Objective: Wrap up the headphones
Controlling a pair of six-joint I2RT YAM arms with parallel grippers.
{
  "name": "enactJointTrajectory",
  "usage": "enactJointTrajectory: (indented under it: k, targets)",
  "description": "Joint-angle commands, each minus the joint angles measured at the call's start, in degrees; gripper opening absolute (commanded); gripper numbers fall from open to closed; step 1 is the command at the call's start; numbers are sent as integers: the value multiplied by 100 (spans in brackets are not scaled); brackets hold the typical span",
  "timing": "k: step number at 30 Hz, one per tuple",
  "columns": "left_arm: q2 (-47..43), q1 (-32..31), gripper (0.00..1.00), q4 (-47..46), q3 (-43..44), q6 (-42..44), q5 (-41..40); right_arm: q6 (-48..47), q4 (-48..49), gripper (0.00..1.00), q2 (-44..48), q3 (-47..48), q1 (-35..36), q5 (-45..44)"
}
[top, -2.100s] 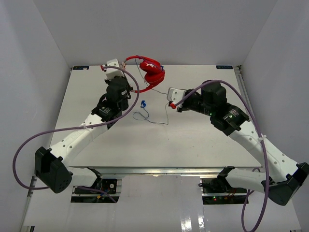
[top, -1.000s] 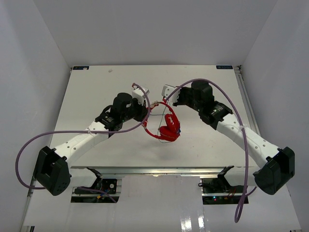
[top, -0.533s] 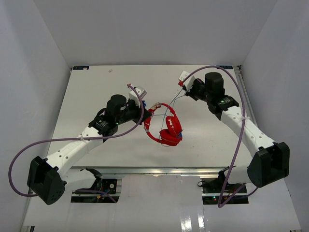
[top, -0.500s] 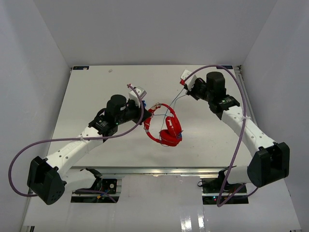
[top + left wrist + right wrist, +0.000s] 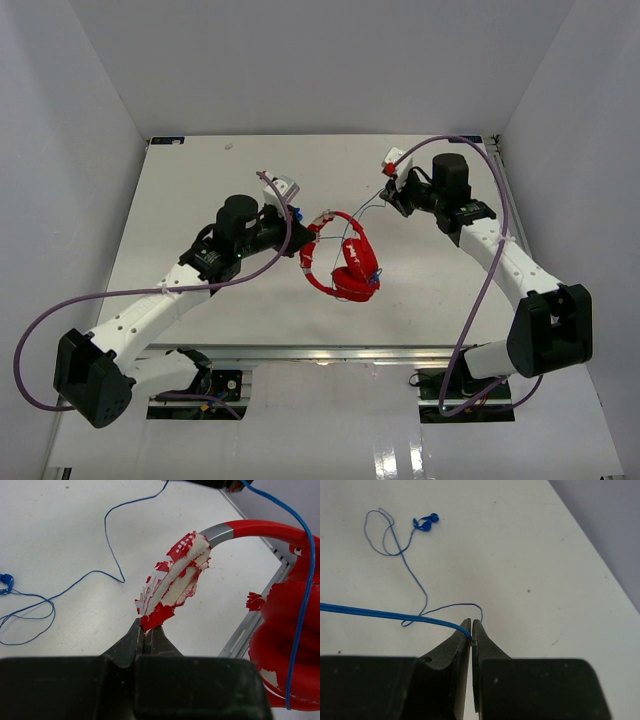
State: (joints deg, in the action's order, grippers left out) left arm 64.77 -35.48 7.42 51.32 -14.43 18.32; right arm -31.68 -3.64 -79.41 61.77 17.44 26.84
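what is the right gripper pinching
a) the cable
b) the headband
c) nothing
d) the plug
a: in the right wrist view the right gripper is shut on the thin blue cable. The plug lies free on the table, and it is the left gripper that pinches the headband.

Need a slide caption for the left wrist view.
Close-up: left end effector shut on the peeling headband of the red headphones, blue cable trailing across the table.
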Motion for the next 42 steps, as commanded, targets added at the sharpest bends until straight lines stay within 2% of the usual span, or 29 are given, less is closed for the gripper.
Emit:
enactJointTrajectory:
  k: [1, 3, 9, 13, 14, 15, 17, 21, 24, 25, 27, 29, 30, 32, 34, 36, 39, 42]
  targets:
    - [-246, -11, 0, -250, 564, -717, 41, 461, 531, 8, 4, -306, -153, 1561]
    - [-193, -11, 0, -162, 816, -892, -99, 826, 854, 9, 74, -524, -162, 2268]
    - [91, -11, 0, 170, 1668, -1318, 3, 2400, 3238, 18, 63, -1290, -154, 3255]
    - [348, -20, 0, 533, 2238, -1395, 148, 3552, 4657, 39, -383, -1198, -75, 3299]
    - [385, -20, 0, 656, 2398, -1396, 172, 3684, 4765, 44, -457, -1139, -39, 3272]
    - [437, -20, 0, 741, 2425, -1397, 173, 3706, 4909, 46, -567, -1061, -31, 3250]
    - [537, -20, 0, 971, 2761, -1422, 175, 4013, 5469, 61, -832, -931, 70, 3264]
    - [619, -29, 0, 1200, 3012, -1393, 80, 4215, 5958, 76, -1020, -922, 129, 3468]
    - [658, -20, 0, 1320, 3157, -1370, 25, 3476, 5464, 83, -842, -1122, 120, 3825]
    - [670, -25, 0, 1346, 3203, -1364, 17, 3158, 5164, 84, -682, -1153, 125, 3660]
    - [693, -20, 0, 1384, 3276, -1344, -3, 1556, 3940, 85, -412, -1126, 169, 2772]
    - [710, -28, 0, 1385, 3311, -1343, -19, 1314, 3256, 86, -234, -1076, 314, 889]
    - [716, -25, 0, 1385, 3317, -1350, -11, 1401, 3204, 88, -196, -1084, 329, 323]
    - [721, -20, 0, 1392, 3330, -1360, 5, 1559, 3221, 92, -163, -1105, 330, -545]
    - [714, -27, 0, 1394, 3332, -1375, -2, 1741, 3133, 93, -104, -1113, 279, -925]
    - [672, -26, 0, 1394, 3314, -1361, -38, 1676, 2943, 94, -66, -1065, 232, -698]
    - [590, -22, 0, 1416, 3290, -1317, -98, 1155, 2366, 96, -38, -1008, 12, 564]
    - [538, -25, 0, 1454, 3277, -1288, -132, 470, 2026, 96, -5, -1093, -211, 1384]
